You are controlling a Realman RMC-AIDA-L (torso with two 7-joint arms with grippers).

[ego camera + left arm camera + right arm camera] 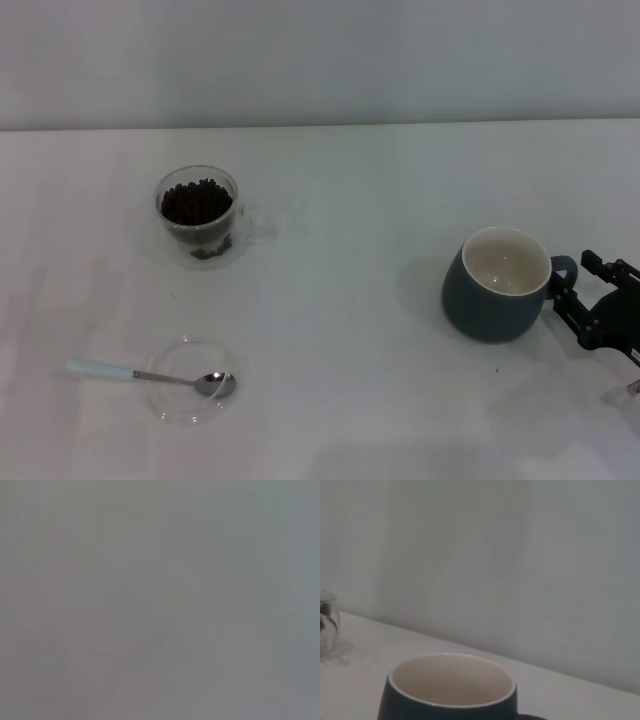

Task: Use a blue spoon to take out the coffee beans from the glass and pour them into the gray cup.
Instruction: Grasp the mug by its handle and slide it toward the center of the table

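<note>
Blue spoon (140, 375) lying crosswise, bowl in a glass dish (190, 394), handle toward the robot's left; right gripper (585, 300) open, empty, beside the gray cup (498, 287)

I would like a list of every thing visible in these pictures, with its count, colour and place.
glass: one, clear, far left of the table.
coffee beans: many, dark brown, heaped in the glass.
dish: one, clear, near left, in front of the glass.
blue spoon: one, pale blue handle, silver bowl resting in the dish.
gray cup: one, blue-gray, cream inside, empty, on the right.
table: one, white.
right gripper: one, black, at the cup's handle.
</note>
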